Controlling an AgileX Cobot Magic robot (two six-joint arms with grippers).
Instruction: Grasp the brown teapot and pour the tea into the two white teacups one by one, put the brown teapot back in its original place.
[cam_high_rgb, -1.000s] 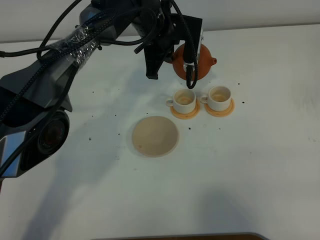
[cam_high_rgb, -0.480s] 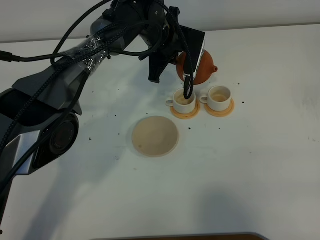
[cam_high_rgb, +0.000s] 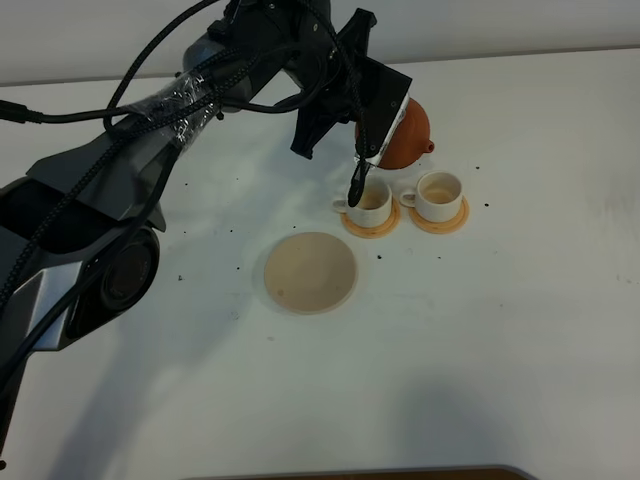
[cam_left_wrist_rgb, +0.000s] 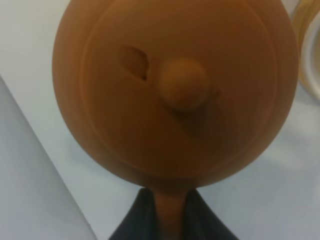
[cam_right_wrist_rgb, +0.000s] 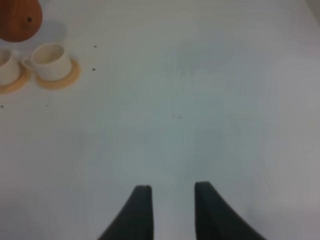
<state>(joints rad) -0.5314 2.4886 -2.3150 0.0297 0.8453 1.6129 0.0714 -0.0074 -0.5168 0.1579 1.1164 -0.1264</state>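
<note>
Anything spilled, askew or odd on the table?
No spill visible. Both white teacups sit upright on coasters. Brown teapot is tilted, held by the left pincer. Small dark specks dot the table.

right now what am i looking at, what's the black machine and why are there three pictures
It is a robot with two arms, each ending in a gripper. The wide picture is from a camera mounted high; the other two are from cameras on the wrists. On the white table stand a left cup and a right cup on orange coasters, with a pale wooden disc nearer the camera. The left gripper is shut on the handle of a brown teapot, tilted behind the cups. The right gripper is open, holding nothing.
</note>
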